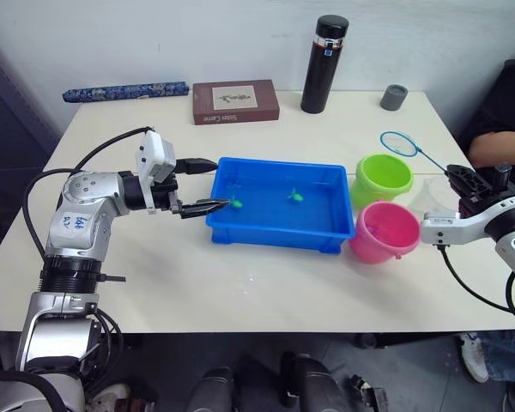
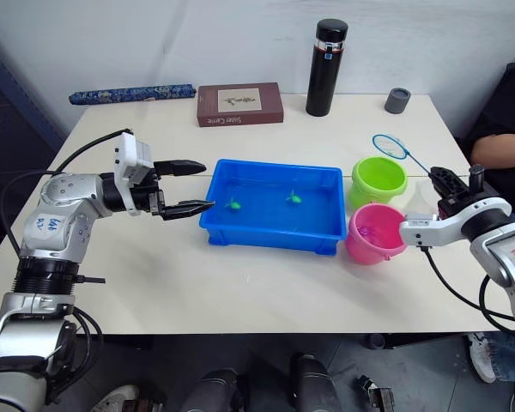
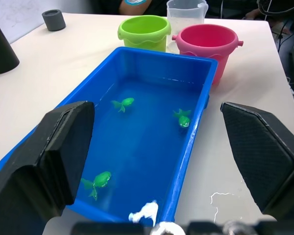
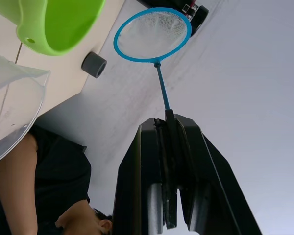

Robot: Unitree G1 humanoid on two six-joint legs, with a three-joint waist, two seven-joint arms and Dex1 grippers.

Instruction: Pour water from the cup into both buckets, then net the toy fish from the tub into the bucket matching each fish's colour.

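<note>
Right claw [image 4: 167, 147] pinched net [image 4: 152, 34] handle, hoop above green bucket [image 1: 383, 179]. Left claw [image 2: 193, 184] spread at tub [image 2: 275, 225] left rim.

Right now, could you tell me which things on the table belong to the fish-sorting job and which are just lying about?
Part of the job:
blue tub
green fish
lime green bucket
pink bucket
clear cup
net, held in the right gripper

Just lying about:
black flask
brown box
small grey cup
blue patterned roll
</note>
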